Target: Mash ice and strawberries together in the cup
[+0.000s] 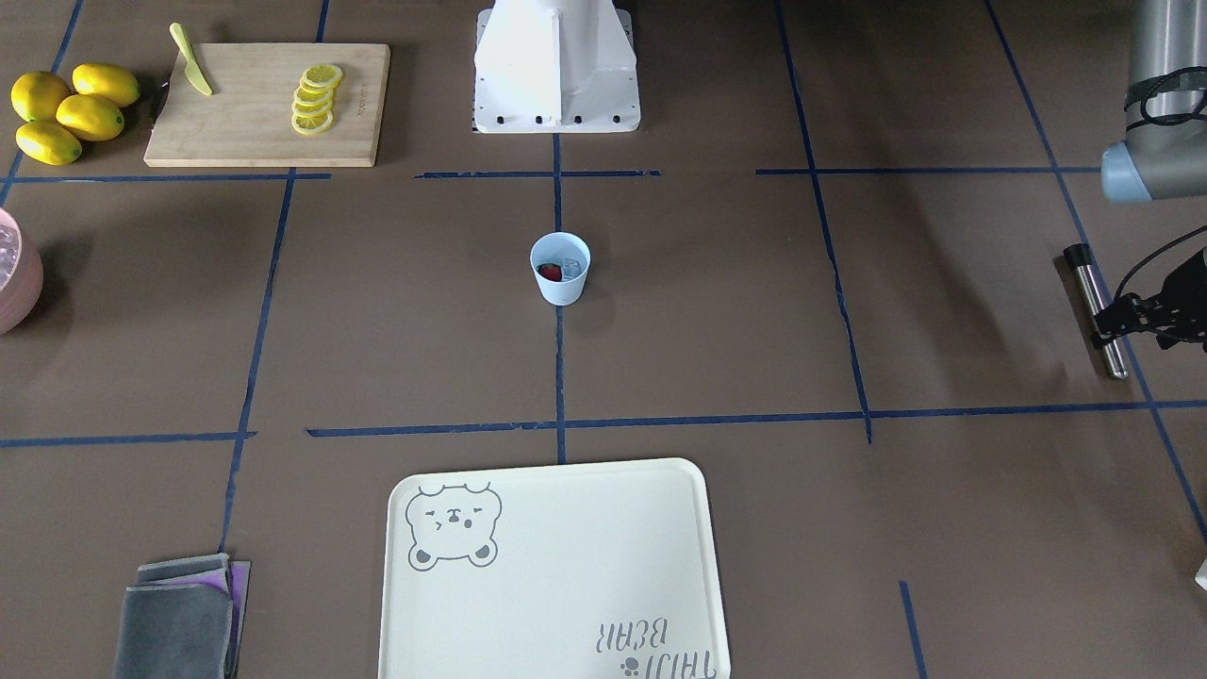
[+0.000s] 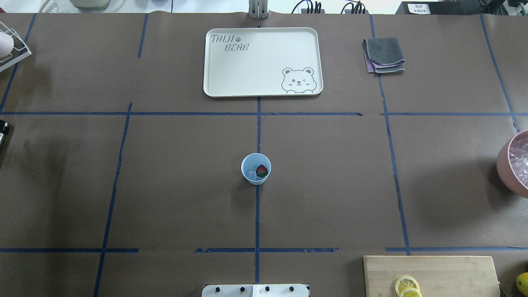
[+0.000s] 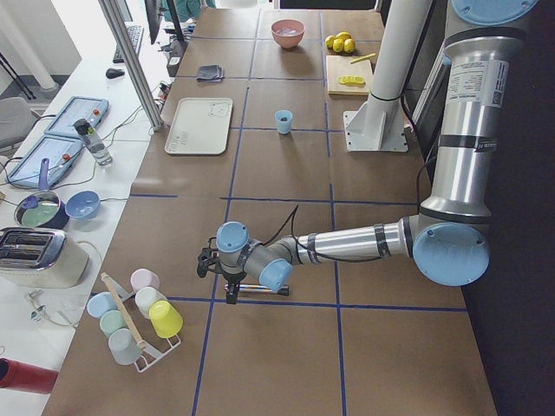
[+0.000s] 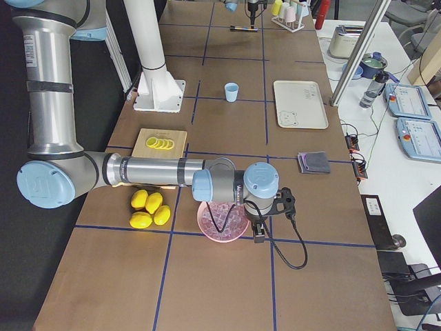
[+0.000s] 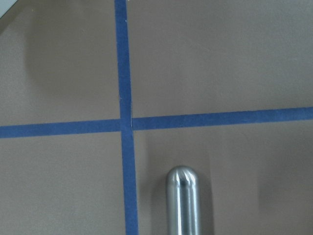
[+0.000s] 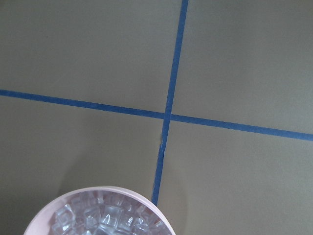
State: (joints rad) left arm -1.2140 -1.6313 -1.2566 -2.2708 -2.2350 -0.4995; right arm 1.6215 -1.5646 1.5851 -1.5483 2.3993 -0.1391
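Closest to the lens in the left wrist view is the rounded end of a steel rod [image 5: 182, 200], rising from the bottom edge just right of a crossing of blue tape lines. Seen from the front, the rod lies on the brown bench at the far right edge. The left tool [image 1: 1103, 325] sits over its lower half; the fingers are wide open, not clenched on it.

The cup [image 2: 255, 168] stands upright at the centre of the overhead frame, on a tape line, well apart from both arms. Inside it the strawberry [image 2: 261, 170] lies on the right and the ice [image 2: 250, 173] on the left, side by side.

The right tool [image 4: 259, 236] hangs at the rim of a pink bowl [image 2: 503, 165] heaped with clear cubes, lower middle of the right-side view; its grip is open and empty. A cream tray [image 2: 264, 62] lies at top centre overhead.
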